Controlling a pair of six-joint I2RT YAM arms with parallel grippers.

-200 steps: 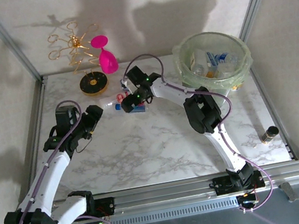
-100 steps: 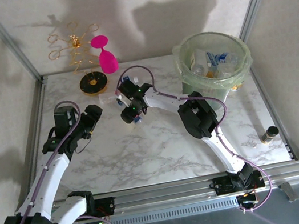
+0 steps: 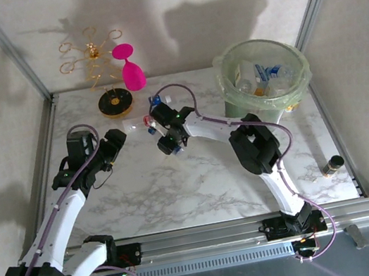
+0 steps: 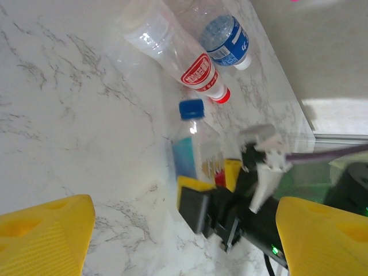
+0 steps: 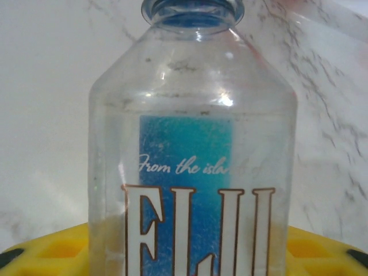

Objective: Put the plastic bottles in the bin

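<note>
Grasping is in hand: jaws of the right gripper [image 3: 170,144] flank the clear blue-capped plastic bottle [image 4: 190,146] on the marble surface [image 3: 200,185], whether pinched I cannot tell, left gripper [image 3: 116,137] open, empty; next, lift to the round pale-green bin [image 3: 229,81].

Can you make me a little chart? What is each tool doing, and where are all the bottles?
left tool: open, empty
right tool: closed on the blue-cap bottle
loose bottles: red-label bottle and blue-label bottle, lying side by side on the table
bin: far right corner, several bottles inside
other things: pink glass beside gold rack, at the back
</note>
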